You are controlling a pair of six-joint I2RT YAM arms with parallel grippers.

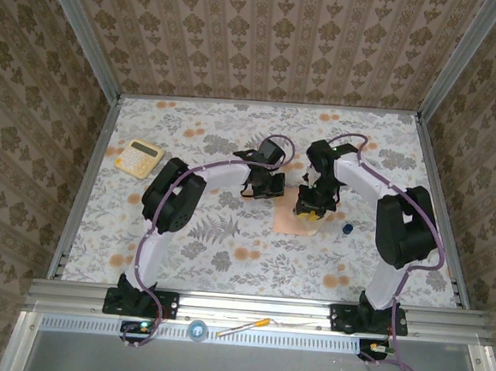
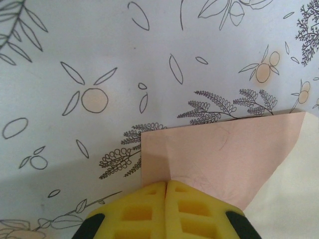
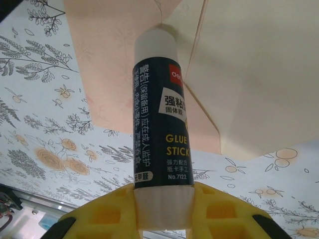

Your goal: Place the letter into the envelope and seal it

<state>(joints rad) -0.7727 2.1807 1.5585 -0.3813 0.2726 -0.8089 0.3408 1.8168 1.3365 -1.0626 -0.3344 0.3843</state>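
Floral tablecloth [image 1: 226, 244], damask-papered walls [image 1: 269, 32]. My L pincer [image 2: 166, 191] clenched at envelope [image 2: 209, 149] edge; R pincer [image 3: 163, 199] grasps glue stick [image 3: 159, 99].

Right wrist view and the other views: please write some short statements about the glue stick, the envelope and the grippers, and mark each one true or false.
1. The right gripper holds a glue stick. True.
2. The glue stick's tip meets the envelope. True.
3. The left gripper stands wide open. False: its fingers are shut together, at the envelope's edge.
4. A calculator lies on the right arm's side of the envelope. False: it lies far off on the left arm's side.
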